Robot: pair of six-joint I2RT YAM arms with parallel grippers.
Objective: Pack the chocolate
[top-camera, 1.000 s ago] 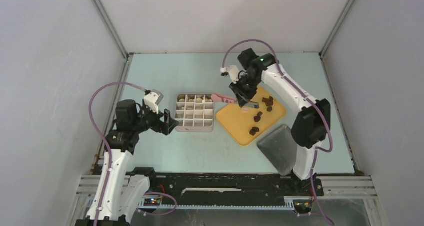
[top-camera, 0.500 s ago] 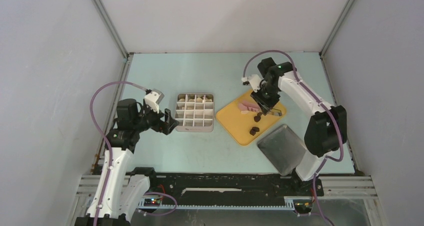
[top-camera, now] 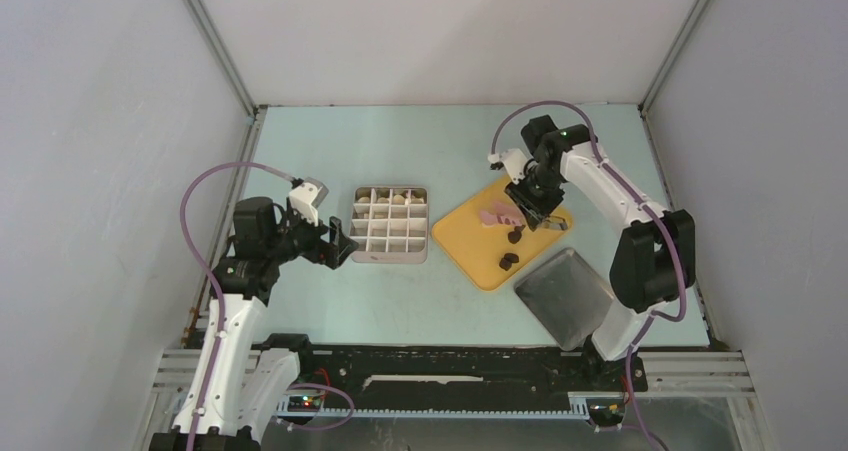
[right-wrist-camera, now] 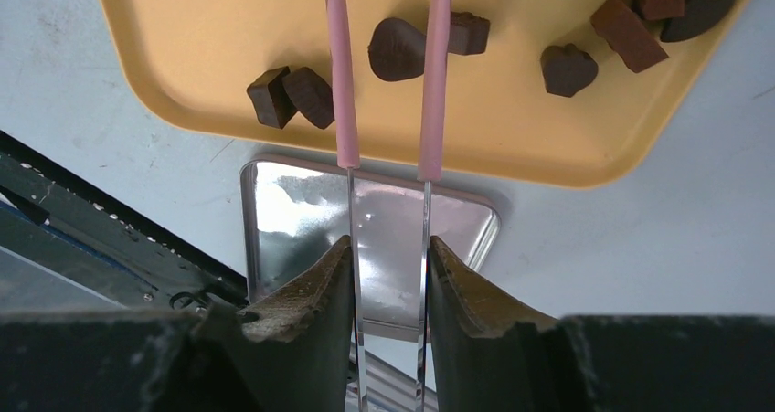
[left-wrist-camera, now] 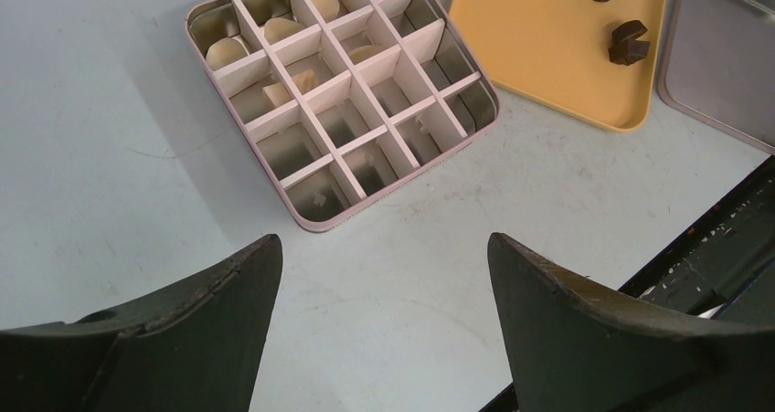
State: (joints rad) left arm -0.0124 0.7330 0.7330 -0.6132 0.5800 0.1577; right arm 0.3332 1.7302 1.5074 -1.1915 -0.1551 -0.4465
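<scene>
Several dark brown chocolate pieces (top-camera: 513, 235) lie on the yellow tray (top-camera: 470, 241). In the right wrist view they are spread across the tray (right-wrist-camera: 228, 19). My right gripper (top-camera: 527, 199) is over the tray and shut on the pink tongs (right-wrist-camera: 344, 83). One rounded dark piece (right-wrist-camera: 398, 48) sits between the tongs' two arms; the tongs' tips are out of that view. Cream-white pieces (left-wrist-camera: 226, 51) fill some far cells of the pink-rimmed grid box (top-camera: 390, 261). My left gripper (top-camera: 340, 243) is open and empty, just left of the box, above the table.
A shiny metal lid (top-camera: 565, 298) lies on the table next to the tray's near right edge. It also shows in the right wrist view (right-wrist-camera: 292, 211) and in the left wrist view (left-wrist-camera: 722, 56). The black rail runs along the table's near edge.
My right arm has swung right with the tongs, from the tray's far left side to over the tray's chocolates. The left arm has not moved.
</scene>
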